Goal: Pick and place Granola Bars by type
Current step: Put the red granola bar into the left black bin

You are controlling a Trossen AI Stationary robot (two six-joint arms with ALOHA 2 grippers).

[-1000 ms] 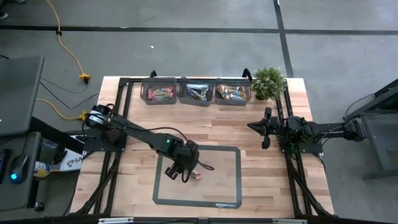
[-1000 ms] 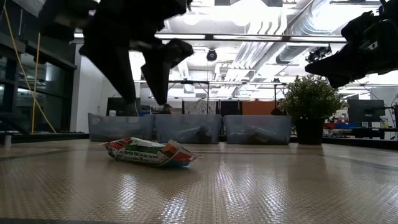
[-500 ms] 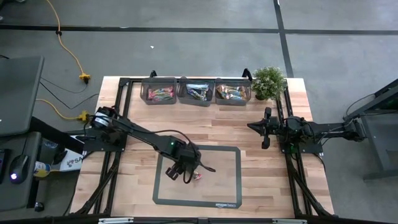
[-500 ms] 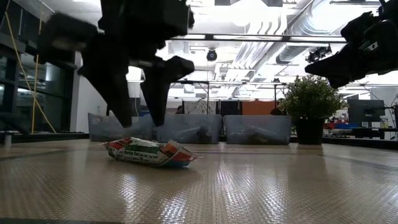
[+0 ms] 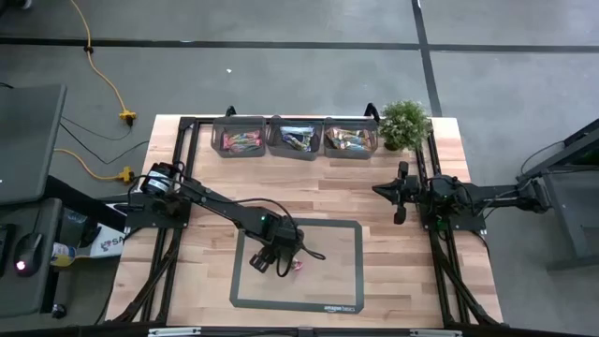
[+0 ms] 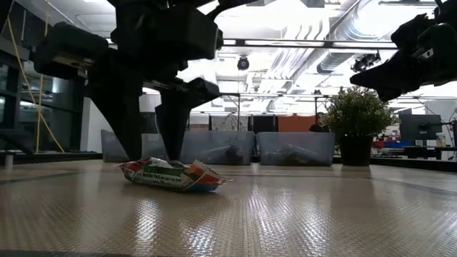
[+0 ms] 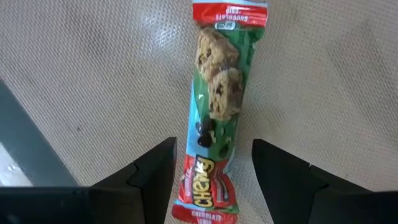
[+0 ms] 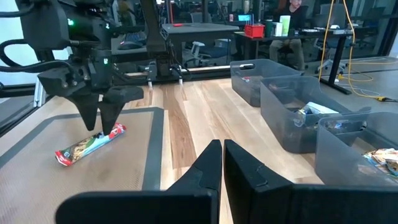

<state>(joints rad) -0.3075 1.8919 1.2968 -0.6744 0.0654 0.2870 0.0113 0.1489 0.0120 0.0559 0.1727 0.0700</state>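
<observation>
One green-and-red Chewy granola bar (image 7: 216, 112) lies flat on the grey mat (image 5: 346, 281), inside its dark border. Left gripper (image 7: 212, 165) is down over it, fingers (image 6: 121, 107) spread and straddling one end of the bar, not clamped on it. Right gripper (image 8: 222, 163) is pinched closed with nothing in it, parked above the table's right side near the potted plant (image 5: 404, 124). Three translucent bins (image 5: 295, 138) along the far edge hold sorted bars.
</observation>
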